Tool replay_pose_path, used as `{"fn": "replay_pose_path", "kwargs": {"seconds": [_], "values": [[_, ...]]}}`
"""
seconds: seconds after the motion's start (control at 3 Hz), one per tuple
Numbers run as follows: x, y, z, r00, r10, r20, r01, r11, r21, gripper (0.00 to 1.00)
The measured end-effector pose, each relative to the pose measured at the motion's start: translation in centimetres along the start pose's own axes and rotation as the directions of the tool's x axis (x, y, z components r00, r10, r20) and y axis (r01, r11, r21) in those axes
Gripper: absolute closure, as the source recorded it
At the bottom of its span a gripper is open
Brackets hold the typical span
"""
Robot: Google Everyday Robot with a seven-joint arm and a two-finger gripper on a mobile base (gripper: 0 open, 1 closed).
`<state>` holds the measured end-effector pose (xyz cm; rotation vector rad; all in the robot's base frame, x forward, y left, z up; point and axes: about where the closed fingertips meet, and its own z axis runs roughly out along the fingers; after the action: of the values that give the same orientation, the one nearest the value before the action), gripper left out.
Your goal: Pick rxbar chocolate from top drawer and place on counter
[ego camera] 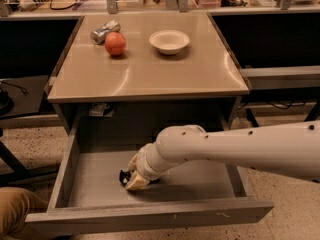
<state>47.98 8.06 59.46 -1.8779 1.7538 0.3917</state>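
One step is in hand: the grasp inside the top drawer (150, 217). The drawer stands pulled out below the tan surface (150, 79). The arm (240, 146) reaches in from the right. The hand (135, 179) sits low over the drawer floor, left of centre.

The rxbar chocolate (123, 176) shows only as a small dark patch at the left edge of the hand. You cannot tell whether it lies on the floor or is just off it. The hand is closed on the bar.

Judge the task as early: the bar is in the drawer, not on the surface.

The next move calls for the following:
1. Confirm the grip before you lift.
2. Raise the hand until it clears the drawer's front panel, and draw it forward of the surface's front edge, which overhangs the rear of the drawer.
3. Carry the bar over the surface and set it down on the bare near half.

Keep away from the silver can (105, 31), the red apple (115, 43) and the white bowl (169, 40). All three stand on the far part of the surface.
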Motion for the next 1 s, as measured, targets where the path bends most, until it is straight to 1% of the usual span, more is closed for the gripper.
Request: {"fn": "replay_pose_path", "kwargs": {"seconds": [0.33,0.67,1.0], "values": [[-0.6,-0.6,-1.7,1.0,-0.018,-0.016,0.019,0.9995,0.027,1.0],[-2.8,-2.3,-7.7,0.998,-0.063,-0.018,0.065,0.9924,0.105,1.0],[-4.6,-4.5,-15.3,0.99,-0.137,-0.016,0.138,0.9686,0.207,1.0]]}}
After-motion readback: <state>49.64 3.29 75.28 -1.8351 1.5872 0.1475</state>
